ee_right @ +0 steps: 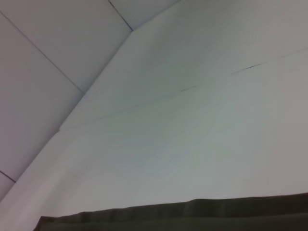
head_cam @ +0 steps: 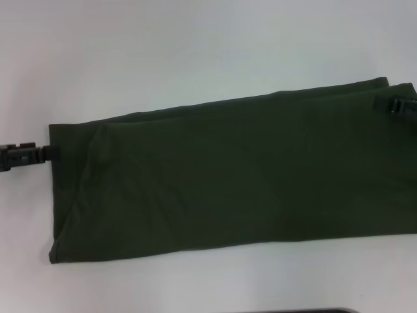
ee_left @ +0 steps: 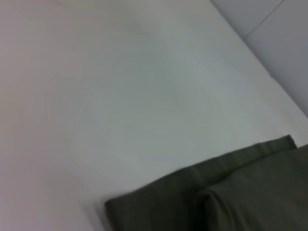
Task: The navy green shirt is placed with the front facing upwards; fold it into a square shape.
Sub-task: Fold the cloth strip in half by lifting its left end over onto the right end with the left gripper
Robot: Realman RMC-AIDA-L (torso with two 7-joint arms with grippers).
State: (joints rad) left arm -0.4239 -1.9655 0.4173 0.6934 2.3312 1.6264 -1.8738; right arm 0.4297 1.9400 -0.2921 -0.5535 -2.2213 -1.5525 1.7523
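The large dark olive-green cotton-like cloth shirt (head_cam: 221, 176) is showing a matt, soft woven-knit surface with no sheen, plain and unprinted on its exposed side. Faint diagonal creases are running across its left portion, and its layered edges are appearing as doubled folds of cloth at the far right. In the left wrist view the same cloth (ee_left: 226, 197) is looking slightly fuzzy, with a stitched hem along its edge. The white flat table surface (head_cam: 195, 45) is appearing smooth and matt, reflecting light only diffusely. The black left gripper (head_cam: 23, 156) and black right gripper (head_cam: 401, 105) are looking like matt hard plastic.
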